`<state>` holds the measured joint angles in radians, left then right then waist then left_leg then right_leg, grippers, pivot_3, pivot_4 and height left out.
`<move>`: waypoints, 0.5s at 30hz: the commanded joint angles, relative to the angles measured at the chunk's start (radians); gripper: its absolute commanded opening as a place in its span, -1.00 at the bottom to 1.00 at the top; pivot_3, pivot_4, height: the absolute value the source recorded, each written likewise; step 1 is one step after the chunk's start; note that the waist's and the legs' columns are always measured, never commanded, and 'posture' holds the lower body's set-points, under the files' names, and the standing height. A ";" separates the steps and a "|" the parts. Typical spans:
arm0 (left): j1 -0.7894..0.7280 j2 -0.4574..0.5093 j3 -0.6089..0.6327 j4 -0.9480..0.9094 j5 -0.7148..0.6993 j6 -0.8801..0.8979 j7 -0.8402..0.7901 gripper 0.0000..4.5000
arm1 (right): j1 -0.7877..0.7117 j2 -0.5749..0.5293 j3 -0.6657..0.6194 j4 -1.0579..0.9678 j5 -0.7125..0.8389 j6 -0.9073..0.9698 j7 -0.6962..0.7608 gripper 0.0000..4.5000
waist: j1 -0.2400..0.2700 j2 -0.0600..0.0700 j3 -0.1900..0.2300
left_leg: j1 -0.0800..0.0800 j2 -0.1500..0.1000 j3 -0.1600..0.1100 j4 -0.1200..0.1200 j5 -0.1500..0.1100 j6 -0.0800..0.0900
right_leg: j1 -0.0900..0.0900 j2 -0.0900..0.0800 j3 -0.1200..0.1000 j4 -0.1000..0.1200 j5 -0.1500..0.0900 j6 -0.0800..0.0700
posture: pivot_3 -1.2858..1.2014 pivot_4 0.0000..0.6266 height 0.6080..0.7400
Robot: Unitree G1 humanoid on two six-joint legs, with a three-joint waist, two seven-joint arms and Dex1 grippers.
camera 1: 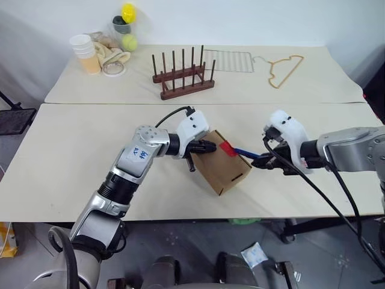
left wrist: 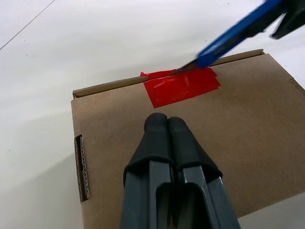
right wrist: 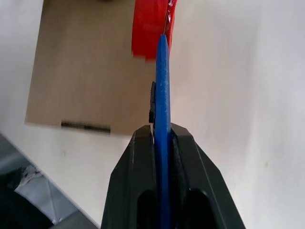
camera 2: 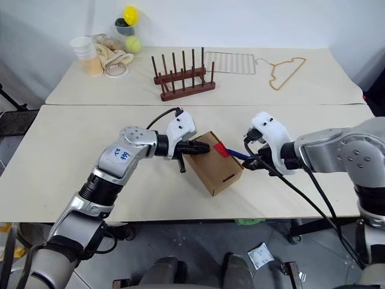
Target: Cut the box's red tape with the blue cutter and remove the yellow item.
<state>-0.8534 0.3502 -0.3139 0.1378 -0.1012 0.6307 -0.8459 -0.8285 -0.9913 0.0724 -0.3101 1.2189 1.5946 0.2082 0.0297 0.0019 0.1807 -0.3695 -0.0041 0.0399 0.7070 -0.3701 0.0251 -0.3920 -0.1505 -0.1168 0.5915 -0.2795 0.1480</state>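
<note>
Box [camera 1: 224, 170] sitting mid-table, near front edge, bare table [camera 1: 72, 156] all round. My left gripper [camera 1: 207, 146] closed, empty, pressing box top. My right gripper [camera 1: 260, 161] clamping cutter [camera 1: 245, 153], blade touching tape [camera 1: 228, 148].

The two head views look forward and down over the table [camera 1: 72, 174] from a distance, while each wrist view looks along its own fingers from very near, and all four share the box [camera 1: 224, 167] with the red tape [left wrist: 182, 87].

Brown box [camera 1: 224, 170] w/ red tape [camera 1: 228, 148], blue cutter [camera 1: 246, 153].
</note>
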 commanded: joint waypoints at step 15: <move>0.039 -0.011 -0.047 0.070 0.033 0.047 0.008 -1.00 | 0.030 -0.179 -0.045 -0.014 0.403 -0.011 -0.158 -0.97 | 0.007 -0.001 -0.001 | 0.000 0.001 -0.002 0.001 0.000 0.000 | 0.000 0.000 0.001 -0.001 0.000 0.000 | 0.03 -0.52 1.00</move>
<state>-0.8580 0.3360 -0.3121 0.1498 -0.1013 0.6380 -0.8406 -0.7926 -1.1493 0.0667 -0.3038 1.5412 1.5917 0.0285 0.0369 0.0014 0.1794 -0.3697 -0.0026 0.0375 0.7081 -0.3701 0.0252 -0.3917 -0.1509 -0.1161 0.5905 -0.2795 0.1478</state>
